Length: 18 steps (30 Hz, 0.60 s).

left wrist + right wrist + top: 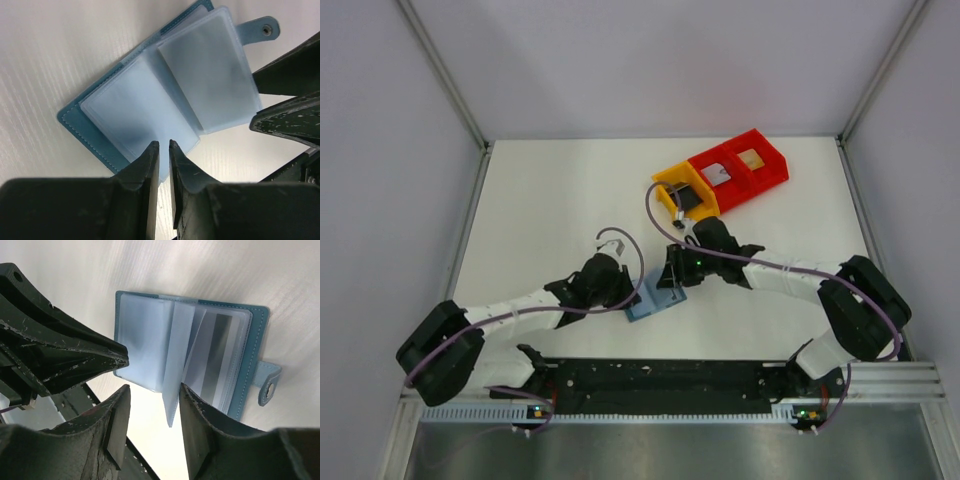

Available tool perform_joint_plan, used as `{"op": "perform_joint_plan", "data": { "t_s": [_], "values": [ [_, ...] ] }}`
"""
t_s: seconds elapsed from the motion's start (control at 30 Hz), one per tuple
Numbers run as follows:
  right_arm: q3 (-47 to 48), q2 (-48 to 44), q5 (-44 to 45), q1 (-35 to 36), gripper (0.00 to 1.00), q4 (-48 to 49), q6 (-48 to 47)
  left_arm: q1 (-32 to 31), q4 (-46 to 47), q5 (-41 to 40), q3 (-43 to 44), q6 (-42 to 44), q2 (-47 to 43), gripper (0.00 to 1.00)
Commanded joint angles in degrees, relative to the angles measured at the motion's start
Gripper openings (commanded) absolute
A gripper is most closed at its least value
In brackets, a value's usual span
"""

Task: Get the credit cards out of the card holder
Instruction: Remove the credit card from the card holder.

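The teal-blue card holder [648,305] lies open on the white table between both arms. In the left wrist view the card holder [145,102] shows pale clear sleeves and a snap tab [262,29]. My left gripper [162,145] [630,290] is nearly shut over the holder's near edge, with nothing in the narrow gap. My right gripper [152,392] [672,278] stands open over the other side; one loose sleeve page [177,365] hangs between its fingers, close to the right one. One of the credit cards [216,357], grey with a dark stripe, sits in a sleeve.
A yellow bin [670,186] and two joined red bins [770,160] stand behind the right arm. A dark card [686,197], a pale card [718,175] and a tan card [752,158] lie in them. The table is walled at the back and sides.
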Motion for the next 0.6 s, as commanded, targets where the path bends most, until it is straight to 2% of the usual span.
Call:
{"op": "perform_joint_plan", "data": {
  "t_s": [0.0,0.23,0.57],
  "values": [
    [3.1,-2.2,1.9,0.7,0.45,-1.6,-1.5,-0.2,-0.6,-0.8,0.8,0.2,2.3,0.18],
    [4.3,-2.7,9.9,0.8,0.51,-5.9,-3.6,-0.1,-0.5,-0.2,1.7,0.6,4.5,0.18],
    [4.5,1.5,9.2,1.2,0.51,-4.1,-4.0,-0.2,-2.3,0.1,1.7,0.6,5.0,0.17]
  ]
}}
